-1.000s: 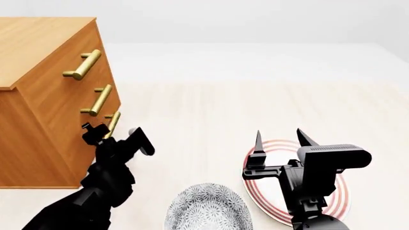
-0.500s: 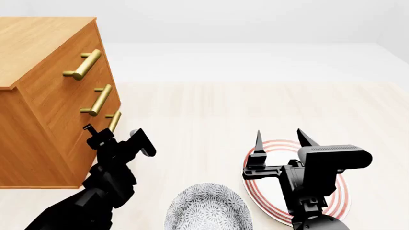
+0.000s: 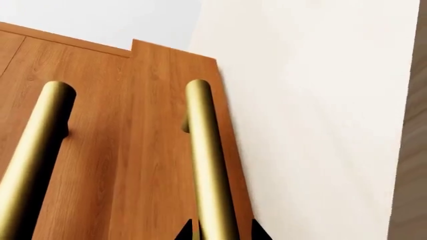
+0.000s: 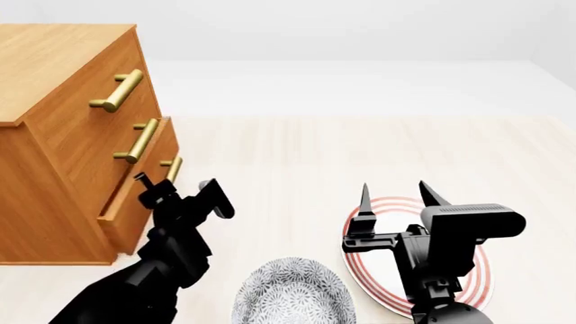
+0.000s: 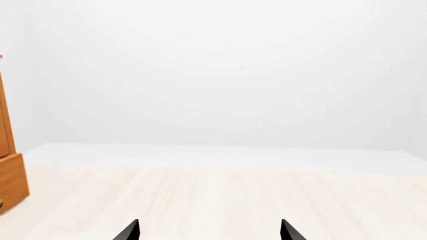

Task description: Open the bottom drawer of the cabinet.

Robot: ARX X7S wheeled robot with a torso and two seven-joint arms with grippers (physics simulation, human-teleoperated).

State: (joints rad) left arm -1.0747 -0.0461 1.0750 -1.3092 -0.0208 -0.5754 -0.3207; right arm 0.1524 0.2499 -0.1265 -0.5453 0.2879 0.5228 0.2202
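Head view: the cabinet (image 4: 63,135) is standing at the far left of the pale worktop (image 4: 378,148). The bottom drawer (image 4: 139,202) is sticking out a little from the cabinet front, past the middle drawer (image 4: 108,145) and top drawer (image 4: 90,88) above it. The left gripper (image 4: 175,189) is sitting at the bottom drawer's handle (image 4: 173,169), one finger on each side of the bar; grasping it. The right gripper (image 4: 392,196) is hovering well to the right of the cabinet, over a red-ringed plate (image 4: 477,277), fingers spread and holding nothing. A patterned bowl (image 4: 293,293) is lying between the two arms, nearer the robot than the cabinet.

Left wrist view: the bottom drawer's handle (image 3: 207,160) is running between the two dark fingertips (image 3: 183,231), which are touching the bar. The middle drawer's handle (image 3: 37,150) is lying beside it.

Right wrist view: the cabinet's edge (image 5: 10,180) is showing at one side, with the stepped-out drawer front. Fingertips (image 5: 130,231) are standing wide apart over bare worktop (image 5: 220,200).
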